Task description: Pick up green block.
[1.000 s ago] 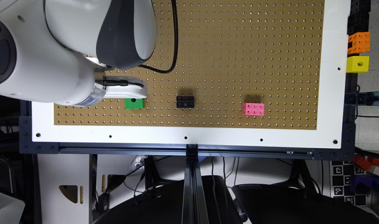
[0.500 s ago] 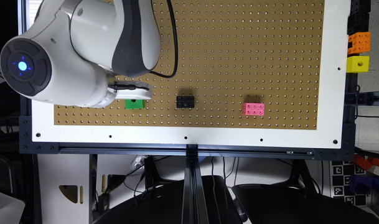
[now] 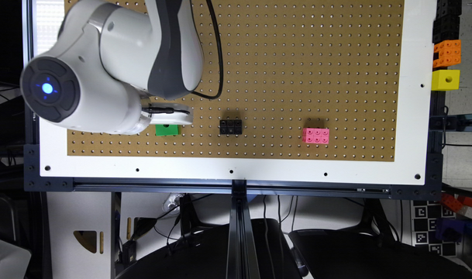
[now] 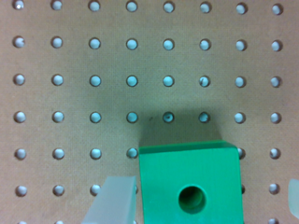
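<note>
The pegboard counter point(image 3: 297, 58) takes up most of the exterior view, a brown perforated sheet in a white border. The white and grey arm point(image 3: 115, 73) leans in over the exterior view's left part of it and covers that corner of the board. Its hand point(image 3: 169, 118) shows there as a pale part just above the green block point(image 3: 167, 130), hiding the block's far edge.

In the wrist view the green block point(image 4: 190, 184) sits on the pegboard point(image 4: 93, 70) with the round hole in its top face plain to see, its near part cut off by the picture's border. One translucent finger point(image 4: 112, 200) stands just beside one side of the block, and a sliver of the other point(image 4: 294, 198) is well clear of the opposite side — the hand point(image 4: 203, 200) is spread wider than the block and has hold of nothing.

A black brick point(image 3: 230, 126) lies near the middle of the board, a pink studded brick point(image 3: 316, 136) toward the exterior view's right. Off the board's right edge — a yellow cube point(image 3: 445, 80) under an orange brick point(image 3: 447, 53)
</note>
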